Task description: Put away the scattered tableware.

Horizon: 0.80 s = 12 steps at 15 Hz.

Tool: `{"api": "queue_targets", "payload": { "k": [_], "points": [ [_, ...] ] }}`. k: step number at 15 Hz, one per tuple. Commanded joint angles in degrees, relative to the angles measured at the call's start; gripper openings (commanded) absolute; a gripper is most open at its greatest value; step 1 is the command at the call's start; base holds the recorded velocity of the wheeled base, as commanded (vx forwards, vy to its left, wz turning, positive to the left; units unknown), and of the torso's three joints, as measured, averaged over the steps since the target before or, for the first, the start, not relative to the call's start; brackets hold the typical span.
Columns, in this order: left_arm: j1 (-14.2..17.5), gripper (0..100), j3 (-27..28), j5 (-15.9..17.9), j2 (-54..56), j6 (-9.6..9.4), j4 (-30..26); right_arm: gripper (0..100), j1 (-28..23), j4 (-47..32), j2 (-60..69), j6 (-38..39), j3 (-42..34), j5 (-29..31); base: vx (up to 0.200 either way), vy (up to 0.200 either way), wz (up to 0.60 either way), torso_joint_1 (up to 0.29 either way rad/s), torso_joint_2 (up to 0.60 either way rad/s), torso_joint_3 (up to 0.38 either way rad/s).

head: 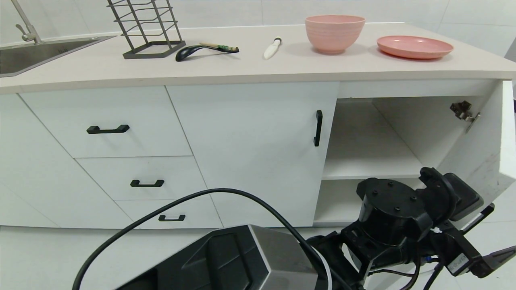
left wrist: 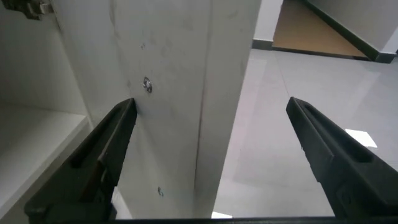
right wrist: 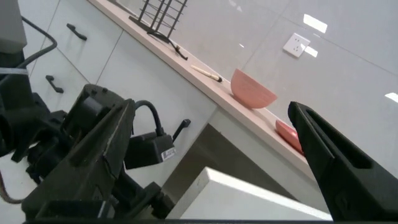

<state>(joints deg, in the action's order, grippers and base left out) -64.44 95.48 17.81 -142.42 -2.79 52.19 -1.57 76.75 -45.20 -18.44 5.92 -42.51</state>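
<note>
The pink bowl [head: 334,33] and pink plate [head: 415,46] stood side by side on the counter [head: 242,70], above the open cabinet [head: 371,153]. A black spoon [head: 193,51], chopsticks [head: 219,46] and a white utensil [head: 272,48] lay further left. The left gripper [left wrist: 211,106] and right gripper [right wrist: 210,109] were spread and empty, below the countertop. An arm should probably clear the counter edge before pinching the bowl's rim.

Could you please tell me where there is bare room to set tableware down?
The open cabinet's shelf is bare, as is the countertop strip in front of rack and spoon. The bowl and plate crowd its right end.
</note>
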Motion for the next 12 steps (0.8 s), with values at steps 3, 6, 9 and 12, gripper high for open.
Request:
{"api": "queue_targets", "payload": {
  "k": [3,6,9,12],
  "points": [
    [-1.7,100,5.2,-0.1,-3.9,0.07,0.4,100,0.0,0.0,0.0,0.0,1.7,0.0,0.000,0.000,0.00,0.000,0.00,0.000],
    [-3.1,100,11.2,-0.1,-7.2,0.07,0.6,100,0.0,0.1,0.3,0.0,1.8,0.1,0.000,0.000,0.00,0.000,0.00,0.000],
    [-4.8,100,17.6,2.3,-10.6,0.15,1.6,100,0.0,0.1,0.8,0.0,1.8,0.1,0.000,0.000,0.00,0.000,0.00,0.000],
    [-8.1,100,19.1,5.1,-12.7,0.24,2.7,100,0.0,0.1,1.3,0.0,3.4,0.1,0.000,0.000,0.00,0.000,0.00,0.000]
  ]
}}
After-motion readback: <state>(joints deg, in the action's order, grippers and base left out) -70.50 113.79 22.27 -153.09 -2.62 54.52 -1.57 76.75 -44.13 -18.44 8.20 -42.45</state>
